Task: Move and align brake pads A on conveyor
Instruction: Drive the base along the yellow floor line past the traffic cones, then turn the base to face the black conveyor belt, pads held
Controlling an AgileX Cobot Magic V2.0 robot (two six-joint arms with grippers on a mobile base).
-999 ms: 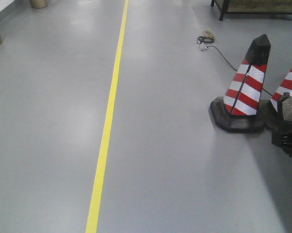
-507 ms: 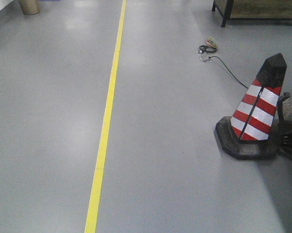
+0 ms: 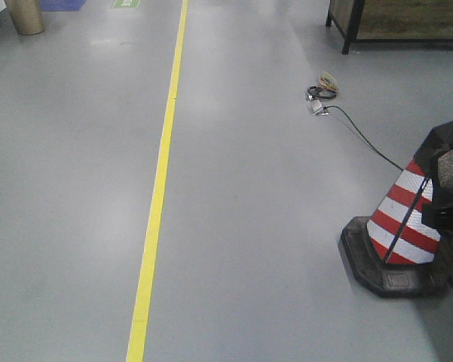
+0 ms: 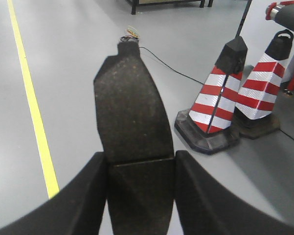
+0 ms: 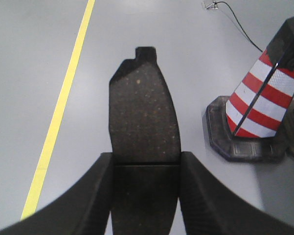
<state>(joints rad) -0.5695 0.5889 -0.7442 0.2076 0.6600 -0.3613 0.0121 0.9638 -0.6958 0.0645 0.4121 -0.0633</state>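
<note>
Two brake pads A are in hand. In the left wrist view my left gripper is shut on a dark gritty brake pad that sticks out forward over the grey floor. My right gripper is shut on a second brake pad in the same way. The front view catches the right gripper at the right edge, with the pad's grey tip above it. A dark, red-edged corner could be the conveyor; I cannot tell.
A red-and-white traffic cone stands on the floor just beside the right gripper, and two cones show in the left wrist view. A yellow floor line runs ahead. A cable lies beyond, a dark-framed bench at the back right.
The cone has slid down and right and the yellow line slightly left in the front view, and a second cone has left the frame. Both grippers keep their pads.
</note>
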